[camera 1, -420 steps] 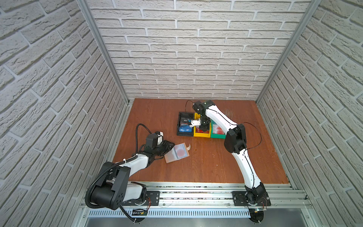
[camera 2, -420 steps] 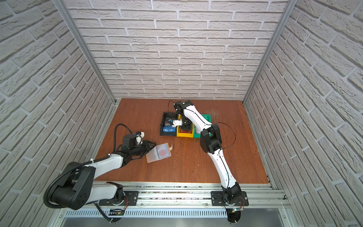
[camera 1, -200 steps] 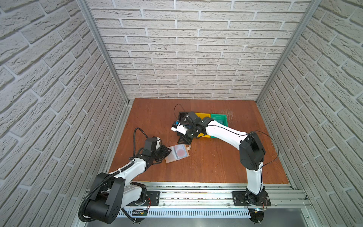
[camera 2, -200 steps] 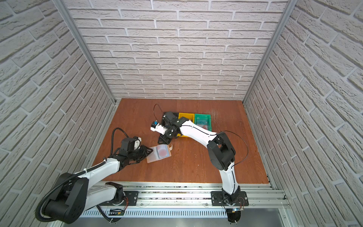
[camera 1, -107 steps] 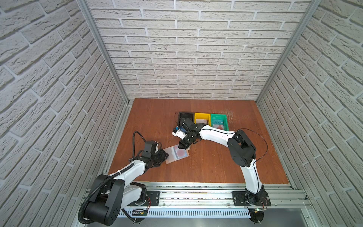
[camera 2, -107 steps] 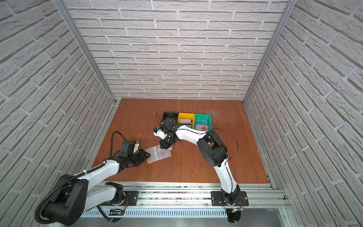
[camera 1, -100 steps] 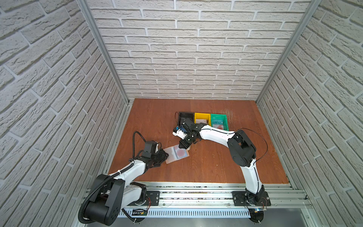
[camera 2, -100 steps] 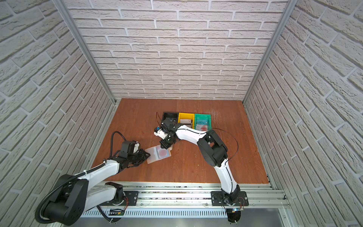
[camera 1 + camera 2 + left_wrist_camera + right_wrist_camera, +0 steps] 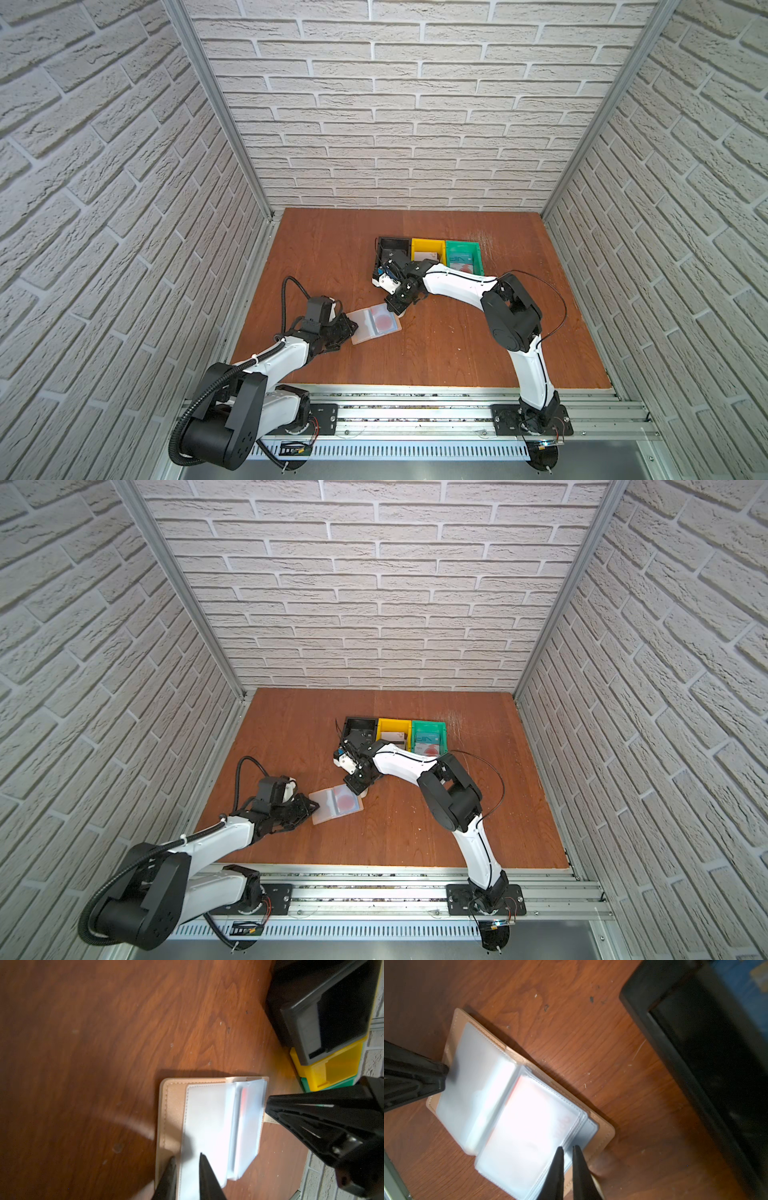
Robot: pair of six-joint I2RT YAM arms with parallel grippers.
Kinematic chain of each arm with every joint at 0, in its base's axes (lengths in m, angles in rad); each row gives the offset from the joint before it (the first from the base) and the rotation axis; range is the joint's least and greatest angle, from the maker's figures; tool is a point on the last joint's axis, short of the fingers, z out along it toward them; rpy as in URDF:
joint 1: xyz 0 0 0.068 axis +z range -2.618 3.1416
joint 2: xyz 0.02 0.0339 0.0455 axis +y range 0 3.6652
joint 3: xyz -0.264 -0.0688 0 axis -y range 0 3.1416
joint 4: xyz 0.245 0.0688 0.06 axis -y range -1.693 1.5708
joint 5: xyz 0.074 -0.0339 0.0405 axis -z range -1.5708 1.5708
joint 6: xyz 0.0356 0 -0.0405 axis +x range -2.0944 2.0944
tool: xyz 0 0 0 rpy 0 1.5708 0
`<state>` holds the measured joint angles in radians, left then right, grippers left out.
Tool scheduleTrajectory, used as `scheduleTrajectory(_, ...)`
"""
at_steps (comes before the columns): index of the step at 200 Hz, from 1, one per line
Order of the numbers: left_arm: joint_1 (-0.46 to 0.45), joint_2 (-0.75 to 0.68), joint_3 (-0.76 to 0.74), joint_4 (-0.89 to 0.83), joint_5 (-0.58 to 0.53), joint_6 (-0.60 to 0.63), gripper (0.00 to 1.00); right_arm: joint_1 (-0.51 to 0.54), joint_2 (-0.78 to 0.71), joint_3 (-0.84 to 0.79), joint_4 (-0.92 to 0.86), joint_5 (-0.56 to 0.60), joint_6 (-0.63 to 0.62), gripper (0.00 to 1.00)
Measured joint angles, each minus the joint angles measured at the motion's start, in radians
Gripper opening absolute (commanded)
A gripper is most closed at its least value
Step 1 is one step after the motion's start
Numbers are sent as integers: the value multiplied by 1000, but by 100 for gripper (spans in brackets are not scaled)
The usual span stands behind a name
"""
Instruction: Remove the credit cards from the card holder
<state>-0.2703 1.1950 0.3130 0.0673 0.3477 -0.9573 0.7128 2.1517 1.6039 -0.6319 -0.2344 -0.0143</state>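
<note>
The tan card holder (image 9: 358,332) (image 9: 322,812) lies open on the wooden floor with its clear sleeves fanned upward. A pale credit card with a red circle (image 9: 383,321) (image 9: 346,801) shows through the top sleeve. My left gripper (image 9: 351,326) (image 9: 187,1160) is slightly open at the holder's left side, one finger on the tan cover (image 9: 170,1105) and one on the sleeve. My right gripper (image 9: 392,307) (image 9: 566,1148) sits at the sleeves' far right edge. Only a thin slit separates its fingers, and I cannot tell whether they pinch a sleeve or card.
Behind the holder stand a black bin (image 9: 392,240), a yellow bin (image 9: 428,242) and a green bin (image 9: 478,253) in a row. The green bin holds a bluish card (image 9: 460,261), the yellow one a pale card (image 9: 424,257). Brick walls enclose the floor.
My right arm swung from the bins down to the holder's far right corner, and its jaws narrowed. The left gripper stayed at the holder and shifted slightly.
</note>
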Motion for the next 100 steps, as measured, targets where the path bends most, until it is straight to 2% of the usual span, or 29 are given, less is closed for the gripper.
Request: scheduleTrajectory(100, 2, 32, 11, 16, 21, 5, 22, 5, 14, 0, 15, -14, 3, 11)
